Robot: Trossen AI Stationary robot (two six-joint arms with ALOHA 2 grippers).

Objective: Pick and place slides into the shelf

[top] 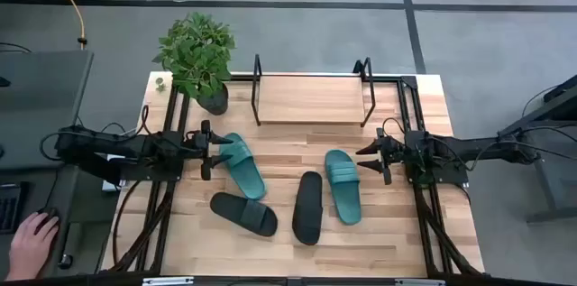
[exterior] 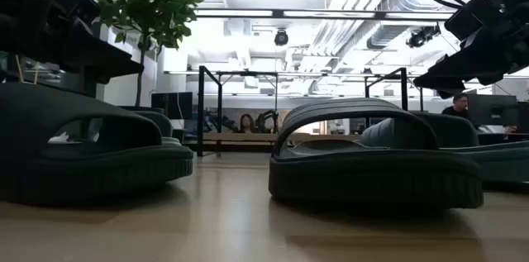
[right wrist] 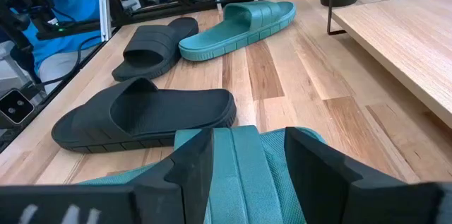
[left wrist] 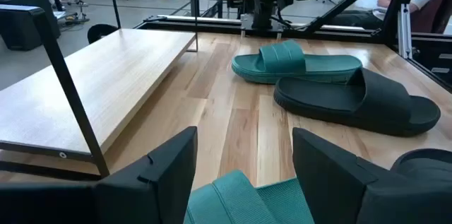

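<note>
Wooden table [top: 379, 232] from above, with four slides lying on it and the shelf [top: 311, 98] at the far edge, board bare, beside a potted plant [top: 196, 56]. Left gripper [top: 209, 149] at the strap end of the left teal slide [top: 242, 165], fingers parted. Right gripper [top: 377, 157] just beside the right teal slide [top: 343, 186], fingers spread as well. Between the two teal ones, two black slides: one [top: 243, 214] lying crosswise near the front, the other [top: 307, 207] lengthwise just beside the right teal slide. A person's hand [top: 29, 244] at the lower left corner, off the table. No readable writing or brand mark on anything.

Seen level from the table top: one black slide [exterior: 91, 150] large on the left, another [exterior: 376, 159] in the middle, the shelf [exterior: 302, 109] far behind them, the plant [exterior: 149, 2] above left.

Past the left wrist: spread fingers [left wrist: 166, 171] straddling a teal strap [left wrist: 247, 203] without closing on it; shelf board [left wrist: 92, 90] alongside; other teal slide [left wrist: 296, 65] and a black one [left wrist: 357, 100] farther off.

Past the right wrist: parted fingers [right wrist: 191, 167] either side of a teal strap [right wrist: 244, 160], not clamped; black slide [right wrist: 145, 114] near, second black slide [right wrist: 155, 44] and teal slide [right wrist: 240, 26] beyond; shelf board [right wrist: 402, 33] to one side.
</note>
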